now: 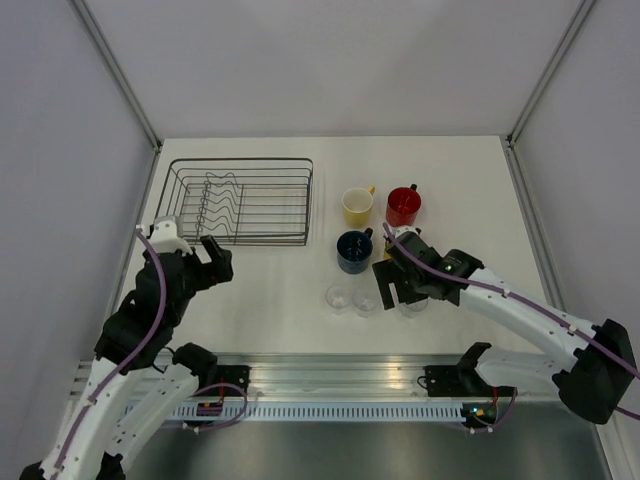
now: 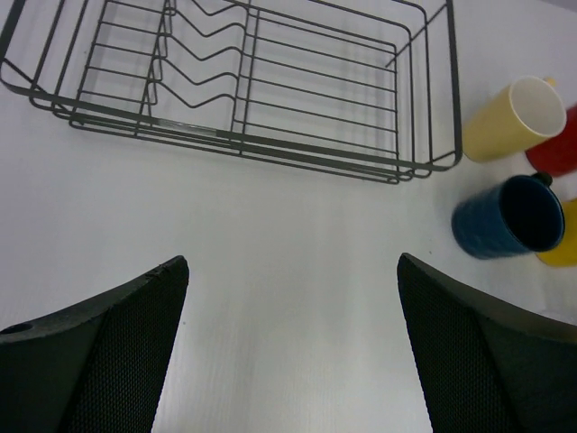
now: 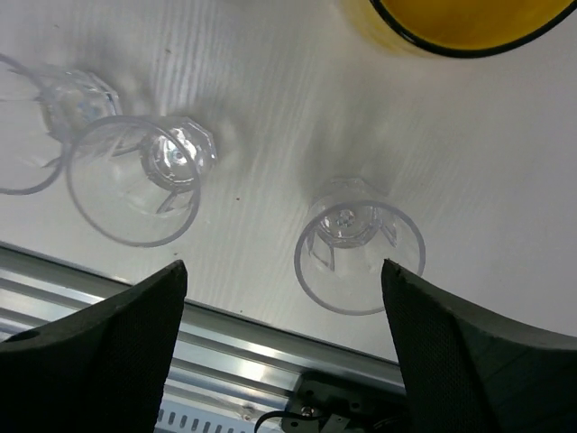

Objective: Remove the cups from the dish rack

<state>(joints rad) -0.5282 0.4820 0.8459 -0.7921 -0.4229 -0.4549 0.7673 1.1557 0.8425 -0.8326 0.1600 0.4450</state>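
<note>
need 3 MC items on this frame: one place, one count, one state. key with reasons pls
1. Blue mug relative to the rack:
A. inside it
B. on the table, right of it
C. on the table, left of it

2. Glasses in the right wrist view:
A. one
B. five
C. three

3. Right tool:
A. open
B. shut on a glass
C. shut on a mug

Key:
1 B: the top view shows the mug standing on the table just past the rack's right end.
2 C: two whole glasses show, plus one cut off at the left edge.
3 A: its jaws stand wide apart with nothing gripped.
</note>
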